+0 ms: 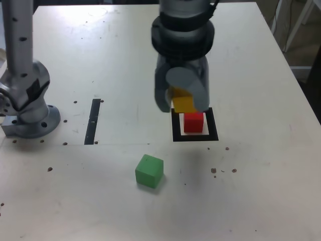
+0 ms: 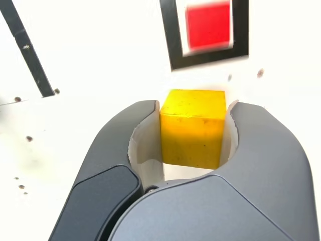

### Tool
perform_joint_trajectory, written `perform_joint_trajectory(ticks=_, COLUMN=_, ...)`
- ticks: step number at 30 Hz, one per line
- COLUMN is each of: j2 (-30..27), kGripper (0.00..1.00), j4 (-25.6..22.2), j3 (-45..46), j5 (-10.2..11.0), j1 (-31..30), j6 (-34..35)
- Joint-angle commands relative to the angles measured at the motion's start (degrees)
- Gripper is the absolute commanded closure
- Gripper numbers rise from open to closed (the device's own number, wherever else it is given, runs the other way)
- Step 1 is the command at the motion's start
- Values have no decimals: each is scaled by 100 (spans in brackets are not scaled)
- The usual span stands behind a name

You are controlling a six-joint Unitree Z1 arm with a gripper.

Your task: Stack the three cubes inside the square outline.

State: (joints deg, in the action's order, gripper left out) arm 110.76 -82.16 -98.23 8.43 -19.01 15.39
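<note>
We have the yellow cube [image 1: 184, 104] gripped in the pincer [image 2: 195, 104], jaws closed on two opposite sides. In the wrist view it shows apart from the red cube [image 1: 193, 123], which sits inside the square outline [image 1: 212, 125] with some pale centre visible around it. Green cube [image 1: 149, 171]: on the bench [image 1: 241, 181], outside the outline, nearer the exterior view's bottom and a bit left, turned at an angle.

Bench top: white, with a soft glare near the far edge. We see small brown and dark spots scattered over it, a few grouped right of the green cube in the exterior view, plus faint scuffs. A thin seam runs across, near the outline's lower edge. Black strip [image 1: 93, 122] lies flat, well left of the outline there.

Exterior view's left: a grey metal structure [image 1: 32, 118] on a rounded foot, blurry grey upright [image 1: 18, 45] in front. Exterior view's right, past the bench edge: dim brownish floor [image 1: 287, 42], pale slanted legs [image 1: 301, 26], thin cable, something dark at the frame edge.
</note>
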Motion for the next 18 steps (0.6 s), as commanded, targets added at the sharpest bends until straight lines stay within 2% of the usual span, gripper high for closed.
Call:
perform_joint_trajectory(ticks=1, j2=98, kGripper=68, j4=33, j3=-32, j5=13, j1=172, j6=-44)
perform_joint_trajectory(ticks=7, j2=309, kGripper=68, j4=144, j3=12, j5=12, j1=568, j6=-178)
perform_joint_trajectory(ticks=18, j2=555, kGripper=68, j4=266, j3=48, j5=-134, j1=907, j6=-373)
